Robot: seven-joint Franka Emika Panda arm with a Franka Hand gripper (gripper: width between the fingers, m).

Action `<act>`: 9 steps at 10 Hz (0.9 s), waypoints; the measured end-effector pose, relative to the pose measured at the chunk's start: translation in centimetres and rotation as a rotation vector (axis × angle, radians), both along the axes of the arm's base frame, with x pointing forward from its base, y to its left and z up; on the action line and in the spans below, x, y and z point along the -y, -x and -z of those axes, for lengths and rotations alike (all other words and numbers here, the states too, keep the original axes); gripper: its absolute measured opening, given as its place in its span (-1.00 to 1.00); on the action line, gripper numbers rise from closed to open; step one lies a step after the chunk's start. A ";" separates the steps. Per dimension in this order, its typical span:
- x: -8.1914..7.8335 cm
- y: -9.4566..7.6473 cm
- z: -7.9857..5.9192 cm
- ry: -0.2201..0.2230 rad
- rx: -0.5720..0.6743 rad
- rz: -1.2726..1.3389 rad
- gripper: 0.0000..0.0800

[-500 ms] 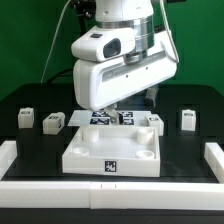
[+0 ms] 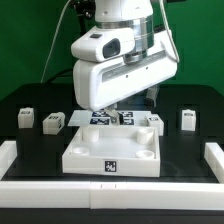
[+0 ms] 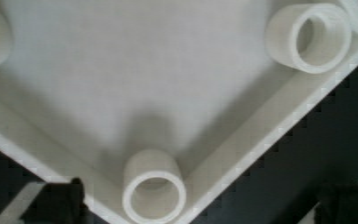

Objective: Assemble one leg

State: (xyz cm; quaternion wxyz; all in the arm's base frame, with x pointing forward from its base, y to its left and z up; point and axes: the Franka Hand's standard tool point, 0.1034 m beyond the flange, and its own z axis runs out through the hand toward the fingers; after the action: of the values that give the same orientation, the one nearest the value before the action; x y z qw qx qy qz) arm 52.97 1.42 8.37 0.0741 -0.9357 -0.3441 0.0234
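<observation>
leg [image 2: 52, 122]: lying on its side on the black table [image 2: 30, 140], at the exterior view's left of the tray, apart from it, not held
other legs: far-left leg [image 2: 25, 118], right-side leg [image 2: 187, 120], both lying on their sides, well apart from the gripper
tray [image 2: 90, 165]: white square, centre of table, tag on front wall
gripper [image 2: 126, 108]: low over tray's far edge, mostly hidden by arm housing; open, nothing seen held
wrist view: tray corner, round socket [image 3: 155, 195] close

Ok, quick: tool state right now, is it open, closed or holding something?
Tool: appears open, holding nothing; it hangs over a corner of the white tray.
</observation>
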 end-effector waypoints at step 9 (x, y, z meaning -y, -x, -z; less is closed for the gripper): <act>-0.6 4.7 1.5 0.103 0.116 -0.446 0.62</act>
State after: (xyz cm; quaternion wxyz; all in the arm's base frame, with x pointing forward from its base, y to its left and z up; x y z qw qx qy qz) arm 48.23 2.05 6.83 -0.0008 -0.8388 -0.5444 0.0027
